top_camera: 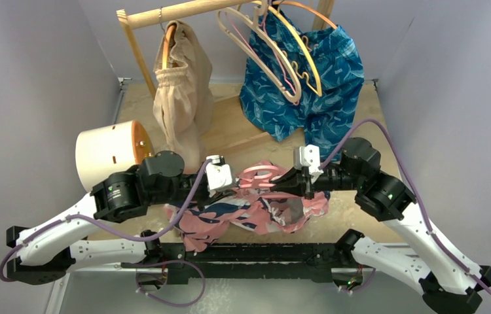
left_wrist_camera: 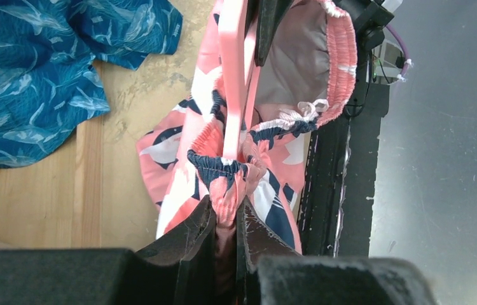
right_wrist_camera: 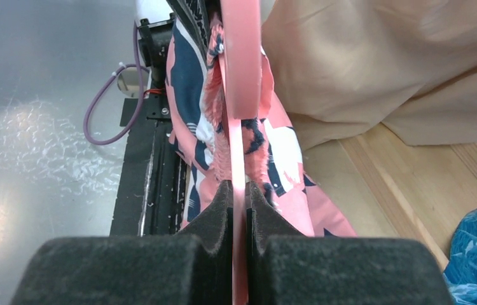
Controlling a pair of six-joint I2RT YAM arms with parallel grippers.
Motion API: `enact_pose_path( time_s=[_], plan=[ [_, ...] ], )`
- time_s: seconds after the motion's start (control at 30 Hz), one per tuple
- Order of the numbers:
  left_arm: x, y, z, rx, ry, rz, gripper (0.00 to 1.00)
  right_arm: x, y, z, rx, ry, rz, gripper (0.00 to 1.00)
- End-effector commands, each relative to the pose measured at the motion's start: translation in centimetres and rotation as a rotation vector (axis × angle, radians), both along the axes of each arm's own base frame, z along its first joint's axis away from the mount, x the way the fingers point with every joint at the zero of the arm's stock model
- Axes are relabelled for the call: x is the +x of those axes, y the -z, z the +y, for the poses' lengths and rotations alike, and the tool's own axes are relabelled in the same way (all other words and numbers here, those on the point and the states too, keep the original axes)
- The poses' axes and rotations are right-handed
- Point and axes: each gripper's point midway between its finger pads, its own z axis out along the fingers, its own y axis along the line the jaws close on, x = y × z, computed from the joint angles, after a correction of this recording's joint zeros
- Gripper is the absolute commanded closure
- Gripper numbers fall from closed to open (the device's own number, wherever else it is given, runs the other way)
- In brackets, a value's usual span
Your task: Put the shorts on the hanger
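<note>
the shorts hang bunched up from the grippers above the near part of the wooden worktop, just ahead of the black bar between the arm bases. the hanger sits at the top of the bunched cloth, its pink loops showing between the two wrists.

the left tool is pressed together on a fold of the shorts, pinching the gathered waistband with its navy edge. in the left wrist view the fabric bulges out just above the fingertips. beyond the pinch a pink arm of the hanger runs straight away from the camera, lying against the cloth. the waistband opening and the white drawstring bow are to its right.

the right tool is closed on the hanger, its two dark pads gripping a thin flat edge of pink plastic that runs on upward in the right wrist view. the shorts are bunched around the plastic on both sides just past the pads. the two tools face each other, close together, over the hanging cloth.

behind them, a wooden rail carries beige shorts on the left and blue shorts on the right, with spare hangers in front of the blue pair. a white drum lies on its side at the left edge of the worktop, beside the left arm.
</note>
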Motion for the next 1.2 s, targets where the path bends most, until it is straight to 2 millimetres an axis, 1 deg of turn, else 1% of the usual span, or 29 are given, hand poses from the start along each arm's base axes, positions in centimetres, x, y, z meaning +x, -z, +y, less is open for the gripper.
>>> enact_pose_path(
  time_s=[0.0,0.1,0.23,0.33,0.4,0.43,0.47,0.5,0.53,0.57,0.67,0.73,0.87,1.03,1.17],
  plan=[
    [1.3,-4.3,4.3,-0.058,-0.143,-0.099,0.91,0.3,-0.1,-2.0,-0.039,0.103,0.018,1.00],
    [1.7,-4.6,5.4,-0.049,-0.186,-0.115,0.89,-0.2,-1.0,-2.5,-0.030,0.116,0.011,1.00],
    [2.0,-5.2,6.7,-0.051,-0.230,-0.131,0.83,-1.1,-1.3,-3.1,-0.029,0.114,0.042,1.00],
    [2.2,-5.7,7.2,-0.067,-0.258,-0.139,0.78,-1.0,-2.1,-3.2,-0.008,0.143,0.054,1.00],
    [2.5,-6.2,7.4,-0.087,-0.285,-0.143,0.71,-0.9,-3.1,-3.1,0.013,0.156,0.066,1.00],
    [2.7,-6.5,7.5,-0.101,-0.302,-0.146,0.61,-0.8,-3.7,-3.0,0.028,0.163,0.076,1.00],
    [2.9,-6.9,7.6,-0.117,-0.316,-0.149,0.55,-0.5,-4.7,-3.0,0.050,0.184,0.078,1.00],
    [3.0,-7.4,7.7,-0.134,-0.328,-0.154,0.49,0.0,-5.4,-3.0,0.065,0.219,0.089,1.00],
    [3.2,-7.9,7.9,-0.148,-0.343,-0.161,0.46,0.4,-6.1,-3.2,0.079,0.254,0.102,1.00],
    [3.4,-8.3,8.1,-0.164,-0.361,-0.169,0.45,0.7,-6.7,-3.3,0.087,0.278,0.110,1.00],
    [4.4,-9.6,9.0,-0.220,-0.434,-0.211,0.44,0.8,-8.5,-3.6,0.123,0.311,0.119,1.00],
    [4.7,-9.7,9.1,-0.226,-0.438,-0.244,0.44,0.9,-10.1,-4.2,0.177,0.350,0.111,1.00],
    [5.0,-8.9,8.2,-0.205,-0.413,-0.283,0.44,-0.2,-12.5,-4.8,0.266,0.342,0.099,1.00],
    [6.4,-7.5,6.7,-0.121,-0.421,-0.317,0.44,-0.1,-13.1,-5.4,0.291,0.383,0.110,1.00],
    [7.9,-7.2,6.1,-0.099,-0.471,-0.356,0.46,0.0,-13.0,-5.5,0.300,0.396,0.124,1.00]
  ],
)
